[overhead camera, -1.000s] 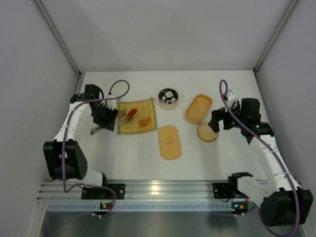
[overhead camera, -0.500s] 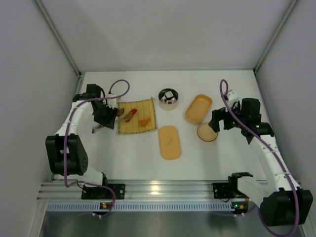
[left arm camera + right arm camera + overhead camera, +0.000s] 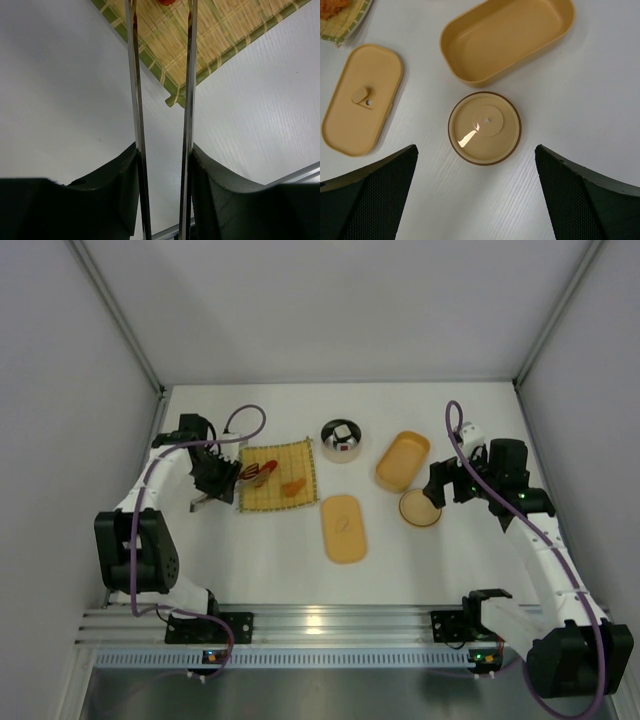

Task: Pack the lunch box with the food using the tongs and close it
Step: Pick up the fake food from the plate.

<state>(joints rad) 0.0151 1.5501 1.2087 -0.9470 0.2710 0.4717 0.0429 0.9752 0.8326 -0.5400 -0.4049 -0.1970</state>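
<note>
While fingers (image 3: 105, 195) clamp tongs (image 3: 136, 100), lunch box (image 3: 507, 37) open

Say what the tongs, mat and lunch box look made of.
Tongs: polished metal, mirror-like reflections along both arms. Mat: woven bamboo or straw, visible slats, green edging. Lunch box: probably smooth plastic, uniform yellow-orange, rounded moulded corners.

robot lab test cell, plain grey panel walls (image 3: 330, 310), white table (image 3: 260, 580), aluminium mounting rail (image 3: 330, 623)
</note>
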